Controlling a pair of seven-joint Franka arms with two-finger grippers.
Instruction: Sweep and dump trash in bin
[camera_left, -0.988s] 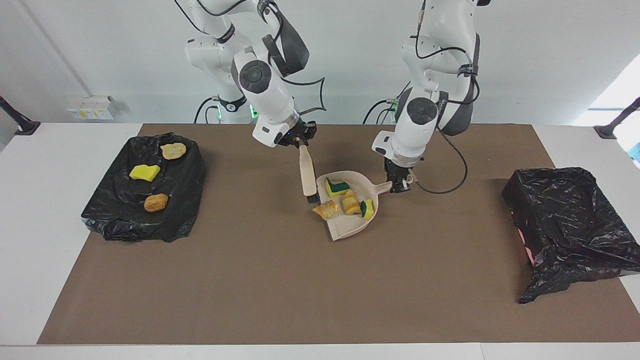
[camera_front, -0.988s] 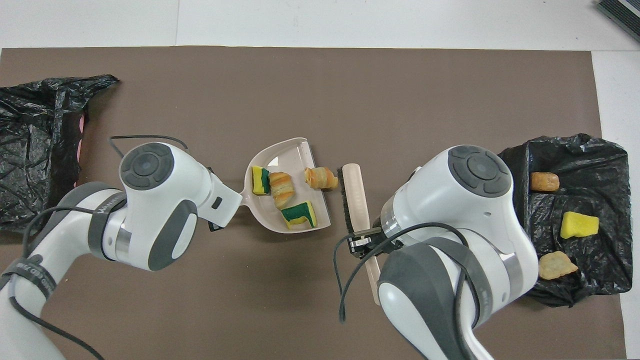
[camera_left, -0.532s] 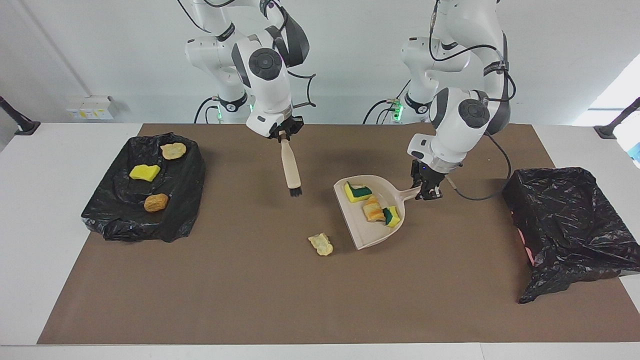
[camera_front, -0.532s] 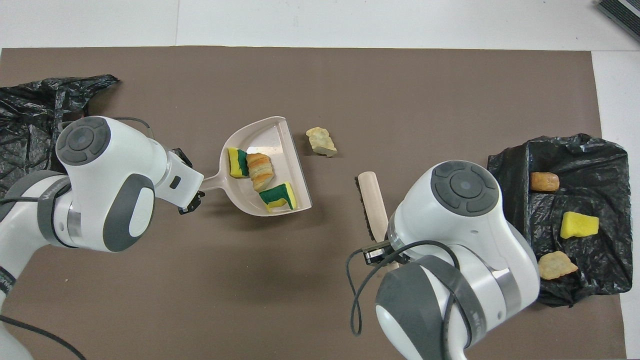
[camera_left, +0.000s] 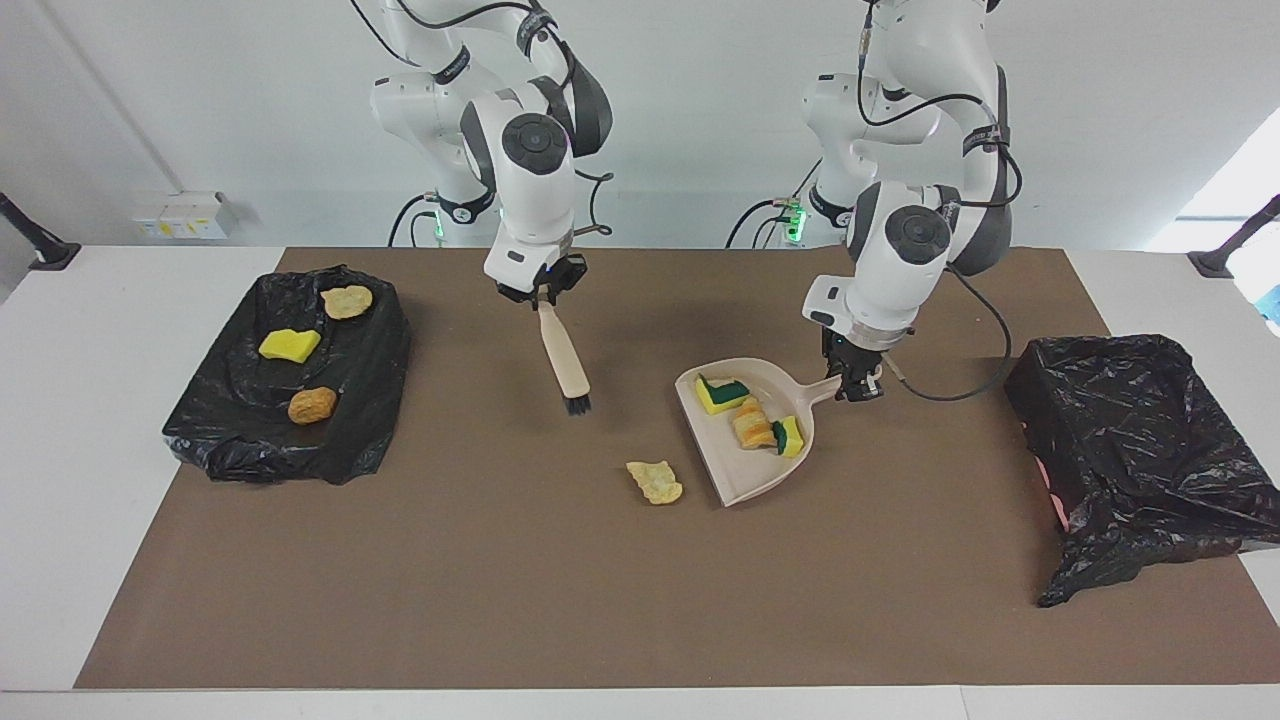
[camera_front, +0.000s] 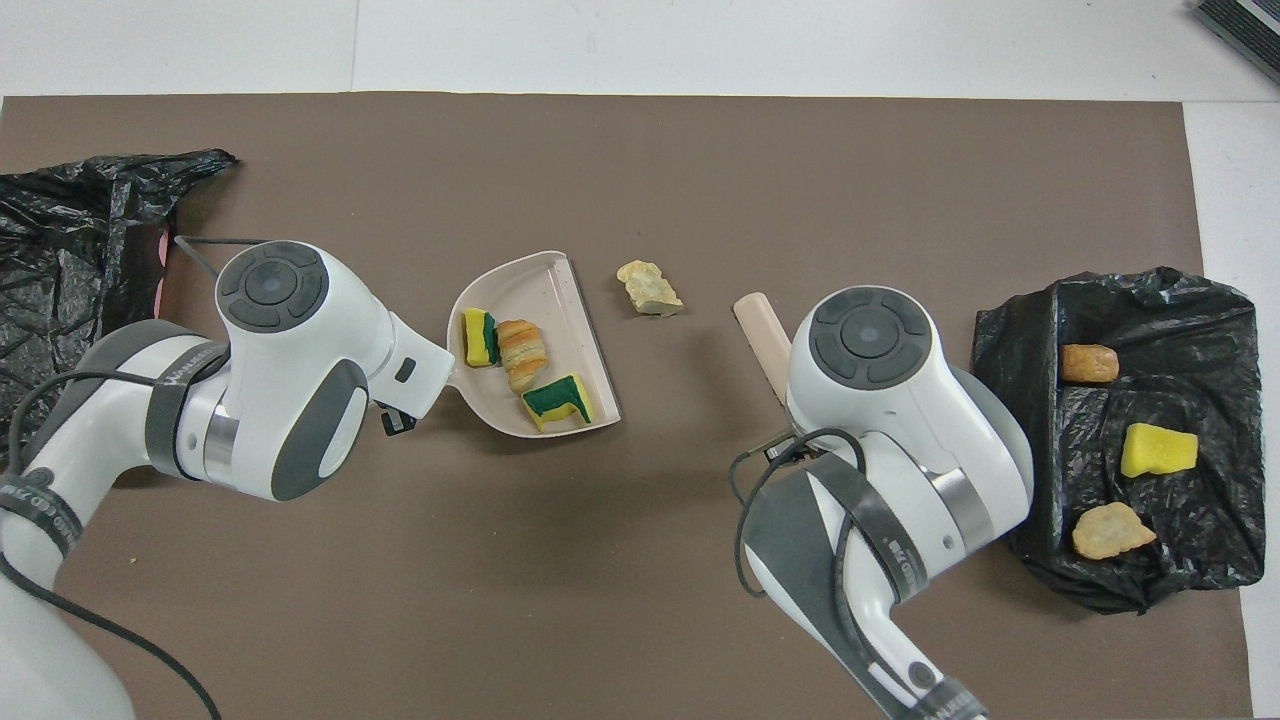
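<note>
- Left tool (camera_left: 858, 392) was clamped on the dustpan (camera_left: 745, 470) handle, near the middle of the brown mat (camera_left: 600, 600), toward the left arm's end; the pan looked slightly raised and tilted, though contact with the mat could not be told.
- In the dustpan (camera_front: 560, 290): a green-backed sponge piece (camera_left: 722, 393), a bread chunk (camera_left: 750, 425) and a second green-backed sponge piece (camera_left: 790, 436), all bunched toward the handle end.
- Right tool (camera_left: 541, 296) was gripping the brush (camera_left: 563, 358) by its handle top; the brush hung bristles-down over the mat, tilted, bristle tip up off the surface.
- In the overhead view only the pale brush handle (camera_front: 762, 335) showed, sticking out from under the right arm's wrist.
- One loose pale chunk (camera_left: 655, 482) lay on the mat just beside the dustpan's open lip, outside it, between pan and brush in the overhead view (camera_front: 649, 288).
- Black-bagged tray (camera_left: 290, 375) at the right arm's end of the worktop (camera_left: 60, 450) held a yellow sponge piece (camera_left: 289, 345), a pale flat chunk (camera_left: 347, 300) and a brown bread chunk (camera_left: 312, 405).
- Black-bagged bin (camera_left: 1140, 450) sat at the left arm's end, well apart from the dustpan; contents not visible.
</note>
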